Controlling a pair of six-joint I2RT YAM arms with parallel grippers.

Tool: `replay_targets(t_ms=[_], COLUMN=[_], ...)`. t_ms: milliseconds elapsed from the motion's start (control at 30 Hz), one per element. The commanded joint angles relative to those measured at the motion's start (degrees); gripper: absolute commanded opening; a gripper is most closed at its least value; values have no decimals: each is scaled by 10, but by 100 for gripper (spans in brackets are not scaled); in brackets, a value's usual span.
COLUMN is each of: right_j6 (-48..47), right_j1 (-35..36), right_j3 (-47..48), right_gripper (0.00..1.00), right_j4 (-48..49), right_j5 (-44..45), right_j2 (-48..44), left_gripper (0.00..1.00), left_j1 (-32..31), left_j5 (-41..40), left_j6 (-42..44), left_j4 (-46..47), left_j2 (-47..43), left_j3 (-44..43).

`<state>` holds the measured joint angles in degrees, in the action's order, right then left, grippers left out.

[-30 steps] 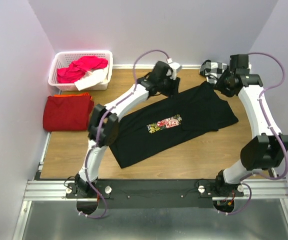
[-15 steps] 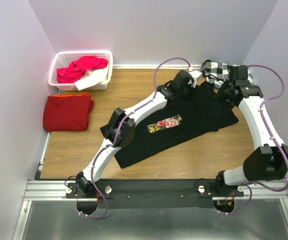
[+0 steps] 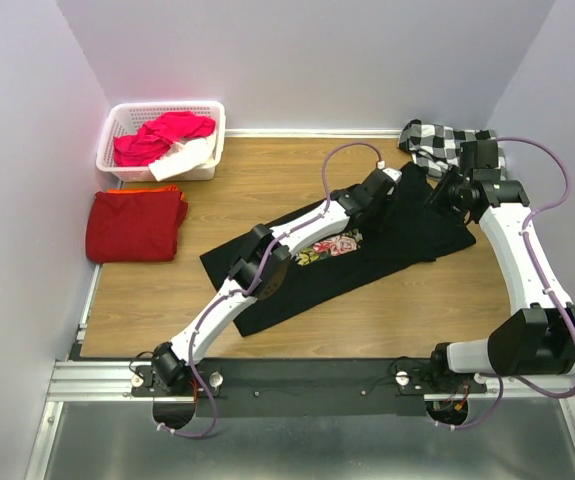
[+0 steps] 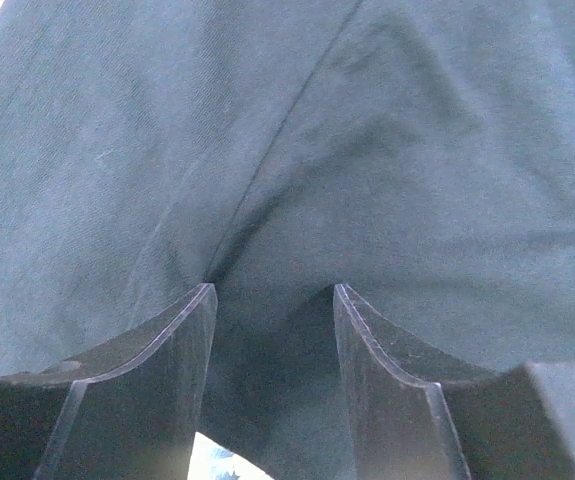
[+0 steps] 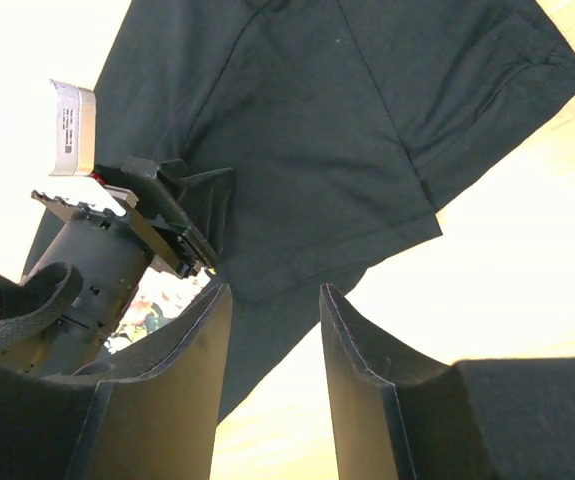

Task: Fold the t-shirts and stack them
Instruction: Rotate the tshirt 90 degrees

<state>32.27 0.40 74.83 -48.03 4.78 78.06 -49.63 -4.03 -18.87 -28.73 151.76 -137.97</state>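
Observation:
The black t-shirt [image 3: 297, 285] lies spread diagonally on the wooden table, its pink-rose print [image 3: 332, 245] facing up. My left gripper [image 3: 392, 185] reaches far across to the right and is closing on a fold of the black cloth [image 4: 387, 150], which bunches between its fingers [image 4: 272, 290]. My right gripper [image 3: 439, 195] hovers open and empty over the shirt's right sleeve area [image 5: 337, 130], beside the left gripper [image 5: 182, 225]. The dark-red t-shirt [image 3: 135, 225] lies folded at the left edge of the table.
A white basket [image 3: 117, 120] with pink and white cloth stands at the back left. A black-and-white checkered cloth [image 3: 437, 140] lies at the back right by the wall. Bare wood [image 5: 527, 250] shows to the right of the shirt.
My left gripper has moved slightly to the right and toward me, down onto the black shirt. My right gripper has shifted slightly toward me.

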Motion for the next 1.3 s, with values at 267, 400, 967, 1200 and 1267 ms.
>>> replay_targets(t_ms=[267, 400, 967, 1200, 1267], right_j6=[11, 8, -45, -20, -13], right_j1=[-1, -1, 64, 263, 302], right_j3=[-9, -9, -70, -45, -16], right_gripper=[50, 50, 50, 50, 50], right_j4=[-4, -4, 0, 31, 34], right_j5=[-16, -24, -68, -66, -56], right_j2=[-4, 5, 76, 155, 186], left_gripper=[50, 48, 45, 45, 45], left_j1=[52, 80, 177, 211, 211], left_j5=[-99, -103, -18, 133, 154], left_j6=[-114, -137, -158, -101, -80], left_j4=[-142, -138, -128, -7, 9], left_j2=[-8, -39, 17, -23, -36], left_j3=[82, 130, 3, 61, 58])
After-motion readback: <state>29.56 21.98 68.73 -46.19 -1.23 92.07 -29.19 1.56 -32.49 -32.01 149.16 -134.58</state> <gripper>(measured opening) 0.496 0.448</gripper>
